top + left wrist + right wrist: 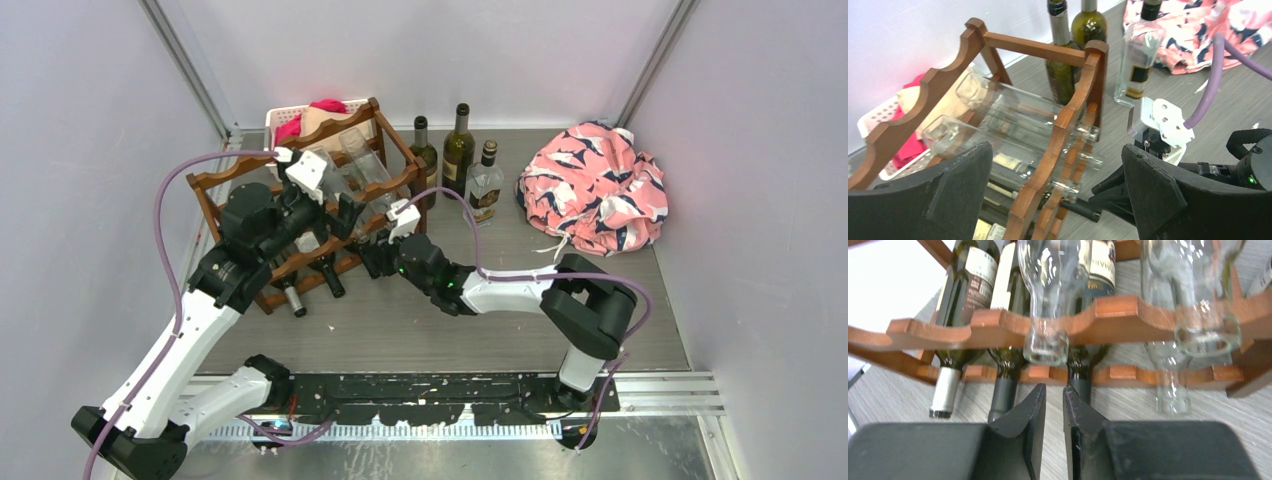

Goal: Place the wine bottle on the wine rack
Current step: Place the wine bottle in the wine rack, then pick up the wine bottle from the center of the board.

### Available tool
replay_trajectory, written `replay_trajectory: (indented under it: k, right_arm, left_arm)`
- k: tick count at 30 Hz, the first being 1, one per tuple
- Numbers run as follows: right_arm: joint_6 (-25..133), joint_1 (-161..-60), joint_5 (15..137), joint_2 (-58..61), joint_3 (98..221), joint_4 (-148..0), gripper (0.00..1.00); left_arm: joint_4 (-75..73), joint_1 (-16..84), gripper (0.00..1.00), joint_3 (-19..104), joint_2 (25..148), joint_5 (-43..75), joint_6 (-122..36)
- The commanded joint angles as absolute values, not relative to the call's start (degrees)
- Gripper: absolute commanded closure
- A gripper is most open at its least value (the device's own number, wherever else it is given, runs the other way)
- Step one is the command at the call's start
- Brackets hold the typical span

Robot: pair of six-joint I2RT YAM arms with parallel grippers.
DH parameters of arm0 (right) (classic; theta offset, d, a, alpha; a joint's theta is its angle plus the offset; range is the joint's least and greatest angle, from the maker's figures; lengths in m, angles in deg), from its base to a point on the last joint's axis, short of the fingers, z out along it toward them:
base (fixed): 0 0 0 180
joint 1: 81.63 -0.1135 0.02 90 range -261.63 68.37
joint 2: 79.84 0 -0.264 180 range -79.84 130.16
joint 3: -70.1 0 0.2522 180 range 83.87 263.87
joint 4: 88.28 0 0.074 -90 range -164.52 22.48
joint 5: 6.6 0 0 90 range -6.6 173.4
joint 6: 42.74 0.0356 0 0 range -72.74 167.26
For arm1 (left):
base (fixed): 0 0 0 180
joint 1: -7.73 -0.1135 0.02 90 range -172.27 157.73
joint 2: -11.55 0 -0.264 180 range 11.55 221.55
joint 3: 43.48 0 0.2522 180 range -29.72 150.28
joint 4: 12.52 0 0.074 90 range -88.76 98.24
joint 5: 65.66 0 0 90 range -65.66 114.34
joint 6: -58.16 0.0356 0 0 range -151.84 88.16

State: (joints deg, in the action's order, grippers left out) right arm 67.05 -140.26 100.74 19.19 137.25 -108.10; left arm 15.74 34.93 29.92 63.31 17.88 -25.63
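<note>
My right hand (1054, 390) sits low over the desk (400, 320) at the front of the wine rack (300, 215), its two fingers (1034, 410) pressed nearly together with only a thin slit between them and nothing pinched in it. The wine bottle (1079, 382) lies on the rack's lower tier, its dark neck poking out through the front rail straight ahead of my right fingertips. It is just beyond them, and I cannot tell whether the right-side finger brushes it. To its left on the same tier lie two other dark bottles (955, 290), one with a pale foil neck, and to its right a clear bottle (1168, 385). On the scalloped rail above, two clear glass bottles (1048, 300) rest on their sides, mouths toward me. My left hand (1058, 200) hovers over the top of the rack from the left, its fingers (953, 190) spread wide and gripping nothing. The clear bottles lie below and between them, and the wine bottle is lower down, under that upper tier. Behind the rack stands a white slotted basket (285, 115). To the rack's right three bottles (458, 140) stand upright on the desk, and a pink patterned cloth (595, 185) is bunched up farther right.
</note>
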Motion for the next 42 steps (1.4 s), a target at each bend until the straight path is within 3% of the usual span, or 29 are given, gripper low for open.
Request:
replay_trajectory:
  k: [1, 12, 16, 24, 31, 37, 42]
  right_arm:
    - [67.18, -140.03, 98.24, 10.78, 132.87, -109.56, 0.73]
    - [66.81, -140.05, 98.48, -4.12, 121.26, -107.06, 0.63]
    - [65.77, -140.04, 100.44, -10.08, 118.97, -103.77, 0.60]
    - [65.57, -138.71, 105.47, -17.51, 116.57, -98.23, 0.52]
    - [69.95, -127.86, 101.95, -24.16, 114.82, -93.37, 0.49]
    - [69.68, -120.60, 100.77, -29.81, 115.46, -88.19, 0.37]
    - [70.08, -116.40, 98.99, -31.26, 116.62, -84.98, 0.32]
  left_arm:
    - [10.54, 34.54, 0.01, 32.87, 62.90, 13.22, -31.26]
    - [8.25, 34.75, 0.02, 50.77, 68.19, 5.72, -62.66]
    - [10.69, 37.73, 0.02, 59.97, 72.69, 9.65, -73.12]
    - [14.54, 51.66, 0.00, 72.48, 78.25, 23.62, -75.78]
    - [21.50, 53.85, 0.00, 80.44, 82.13, 30.80, -79.37]
    - [23.96, 54.14, 0.00, 84.54, 84.30, 32.79, -79.83]
    - [24.60, 54.14, 0.00, 86.21, 84.77, 33.23, -78.09]
